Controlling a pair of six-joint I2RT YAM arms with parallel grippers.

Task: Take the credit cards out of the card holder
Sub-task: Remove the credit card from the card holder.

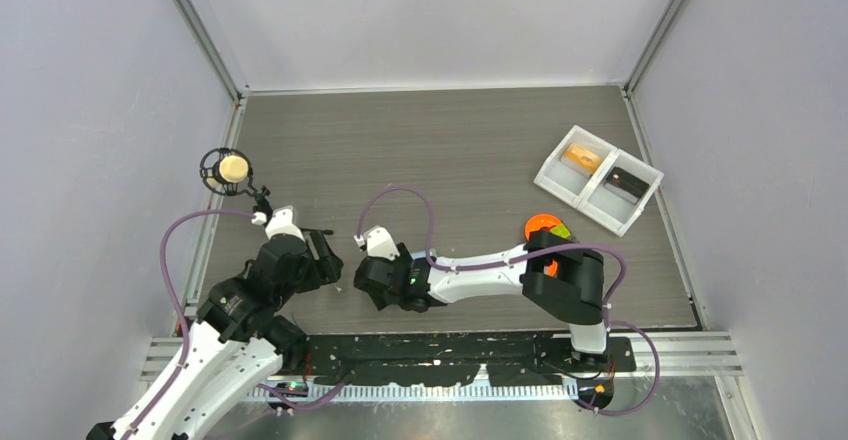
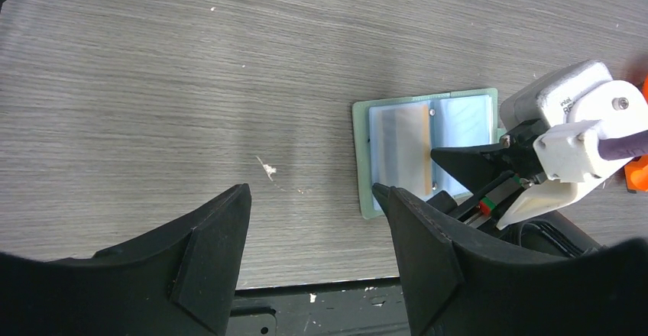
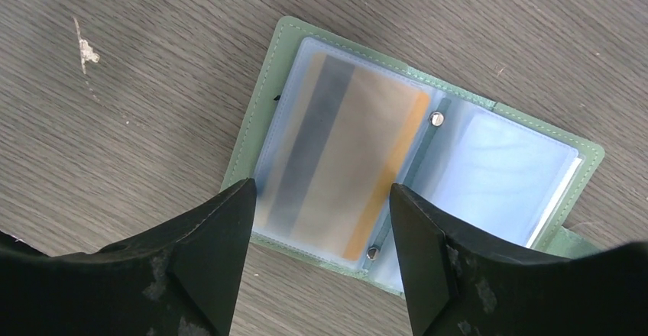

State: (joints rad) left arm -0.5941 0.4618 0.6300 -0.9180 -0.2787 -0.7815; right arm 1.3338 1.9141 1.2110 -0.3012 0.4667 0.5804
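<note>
The card holder [image 3: 264, 99] lies open on the wooden table, with a sage-green cover and pale blue pockets. Its left pocket holds a card [image 3: 344, 160] with a grey stripe and an orange edge. The right pocket [image 3: 504, 168] holds a white card. My right gripper [image 3: 321, 187] is open just above the near edge of the card pocket. My left gripper [image 2: 311, 189] is open and empty, its fingers well above and to the left of the holder. In the top view both grippers [image 1: 325, 255] [image 1: 365, 280] meet near the table's front, and the holder is hidden there.
A white two-compartment tray [image 1: 598, 178] at the back right holds an orange-brown card [image 1: 581, 157] and a black card [image 1: 625, 182]. An orange object [image 1: 542, 226] sits by the right arm's elbow. A pale ball in a black cage [image 1: 232, 168] stands at the left edge.
</note>
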